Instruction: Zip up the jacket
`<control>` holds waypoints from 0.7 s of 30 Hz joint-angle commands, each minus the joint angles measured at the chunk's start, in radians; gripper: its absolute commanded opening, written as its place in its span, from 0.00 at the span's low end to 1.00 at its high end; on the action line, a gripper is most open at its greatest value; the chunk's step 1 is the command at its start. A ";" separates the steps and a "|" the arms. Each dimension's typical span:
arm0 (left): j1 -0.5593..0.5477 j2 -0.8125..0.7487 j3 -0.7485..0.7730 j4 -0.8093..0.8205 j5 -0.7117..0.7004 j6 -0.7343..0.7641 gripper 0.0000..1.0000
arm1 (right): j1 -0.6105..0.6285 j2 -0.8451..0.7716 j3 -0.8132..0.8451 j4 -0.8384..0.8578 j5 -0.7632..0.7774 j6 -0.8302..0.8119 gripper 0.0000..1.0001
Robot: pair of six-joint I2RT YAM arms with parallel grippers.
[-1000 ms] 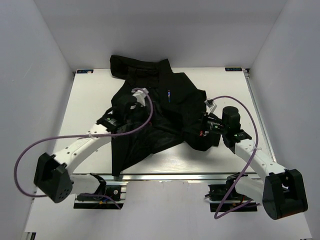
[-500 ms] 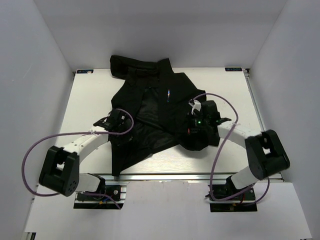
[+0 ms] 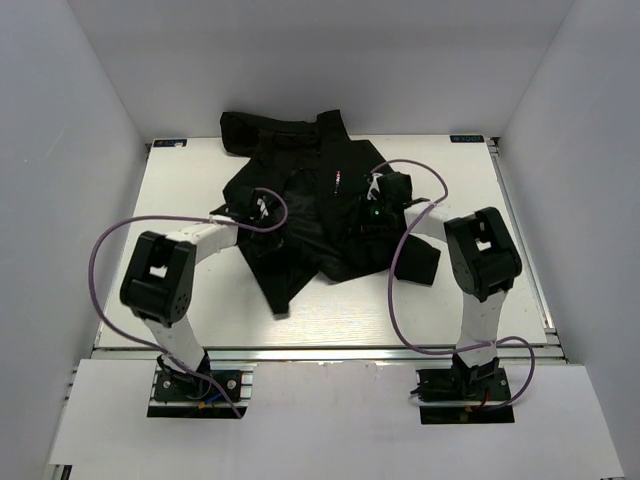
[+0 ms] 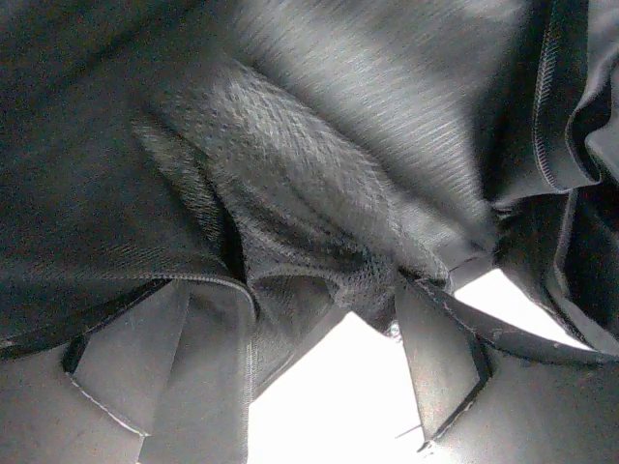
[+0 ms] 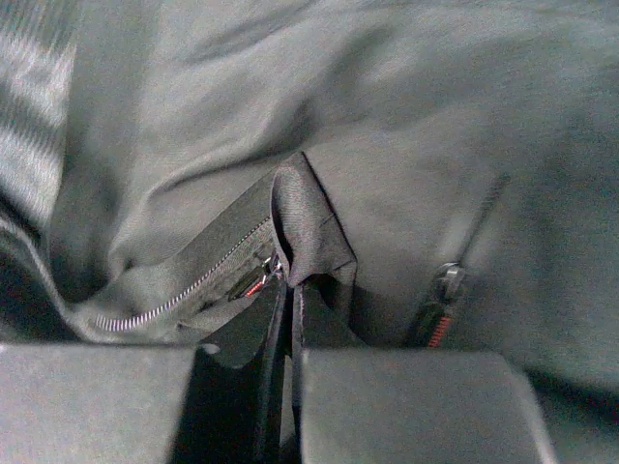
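Jacket [image 3: 310, 215]: I count one, black, lying crumpled from the far edge of the white worktop [image 3: 185, 175] well into its near half, with the collar toward the far edge and the front not closed. My two arms reach in to it, one from each side, and each carries one purple cable [image 3: 105, 250].

From above I see the whole garment, a small coloured mark [image 3: 338, 180] on the chest, and both claws as dark shapes only; how their jaws stand I cannot tell from there. The left claw [image 3: 252, 207] is at the left front panel, the right claw [image 3: 375, 207] at the right one.

The wrist cameras show what the top view hides. My left claw [image 4: 290, 319] stands wide, with mesh lining [image 4: 290, 193] hanging down between its two fingers [image 4: 145, 367] and bright worktop below. My right claw [image 5: 290, 309] is pressed nearly together on a fold of the jacket just beside the silver zipper teeth [image 5: 184, 290]. In this view I count two pulls with red on them: one [image 5: 259, 282] at the teeth, one [image 5: 447, 285] further right.
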 commanded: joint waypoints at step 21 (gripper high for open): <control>-0.020 -0.509 -0.364 -0.266 0.064 -0.085 0.98 | -0.081 -0.266 0.030 0.040 -0.128 -0.105 0.00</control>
